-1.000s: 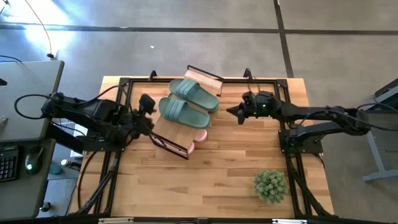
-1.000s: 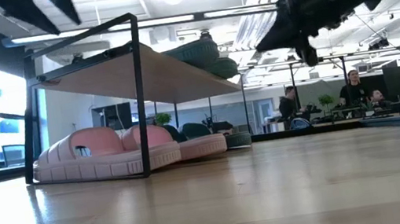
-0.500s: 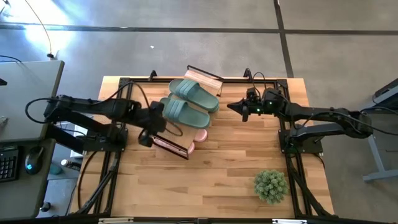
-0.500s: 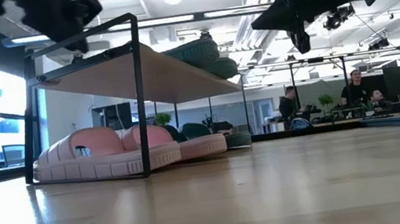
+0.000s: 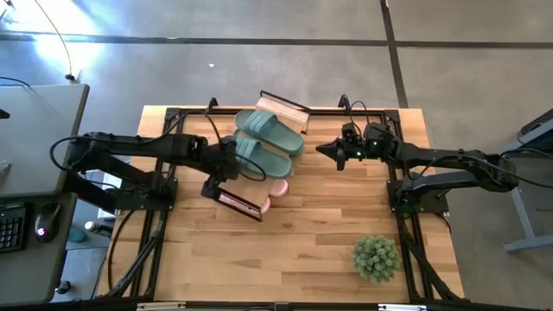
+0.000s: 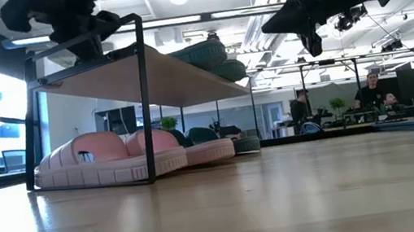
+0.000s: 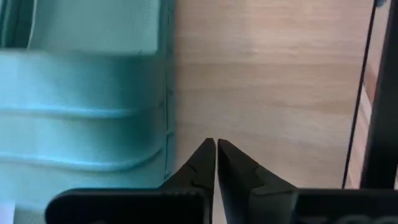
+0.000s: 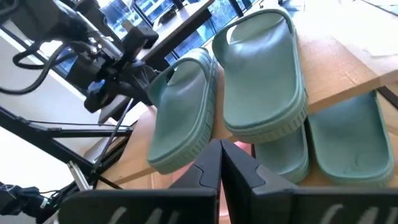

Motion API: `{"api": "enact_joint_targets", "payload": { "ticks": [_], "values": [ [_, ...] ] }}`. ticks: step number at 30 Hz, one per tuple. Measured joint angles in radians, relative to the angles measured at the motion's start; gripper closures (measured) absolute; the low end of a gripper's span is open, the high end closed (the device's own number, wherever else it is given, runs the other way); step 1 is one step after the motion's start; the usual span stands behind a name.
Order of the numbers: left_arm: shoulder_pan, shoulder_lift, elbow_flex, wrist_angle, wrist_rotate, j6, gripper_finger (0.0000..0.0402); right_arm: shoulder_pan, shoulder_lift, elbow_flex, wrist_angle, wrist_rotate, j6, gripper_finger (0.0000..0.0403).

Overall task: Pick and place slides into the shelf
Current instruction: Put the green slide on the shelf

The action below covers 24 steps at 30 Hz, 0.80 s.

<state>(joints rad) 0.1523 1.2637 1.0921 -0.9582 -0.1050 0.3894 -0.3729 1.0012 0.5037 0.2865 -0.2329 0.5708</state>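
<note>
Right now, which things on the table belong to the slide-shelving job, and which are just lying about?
Job:
green slides on the shelf top
pink slides on the lower tier
left gripper, shut, beside a green slide
right gripper, shut, hovering clear

Lying about:
potted plant

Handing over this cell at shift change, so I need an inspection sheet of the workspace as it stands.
Surface: wooden table, bare in front.
Job's things: two green slides on the shelf top; pink slides on the table under the shelf; two more green slides below.
Clutter: potted plant near the right front corner.
Tools: left tool shut, empty, over the shelf top beside a green slide; right tool shut, empty, hovering right of the shelf.
Cables: black cables along both arms.
Surroundings: desk with keyboard at left; people far behind.
</note>
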Motion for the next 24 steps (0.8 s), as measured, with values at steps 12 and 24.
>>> {"api": "enact_joint_targets", "payload": {
  "ticks": [12, 24],
  "values": [
    [-0.001, 0.049, 0.000, 0.082, -0.072, 0.007, 0.0400, 0.000, 0.000, 0.000, -0.020, -0.003, -0.003, 0.0402],
    [-0.001, 0.048, 0.000, 0.159, -0.143, 0.033, 0.0399, 0.000, 0.000, 0.000, -0.020, -0.012, 0.013, 0.0402]
  ]
}}
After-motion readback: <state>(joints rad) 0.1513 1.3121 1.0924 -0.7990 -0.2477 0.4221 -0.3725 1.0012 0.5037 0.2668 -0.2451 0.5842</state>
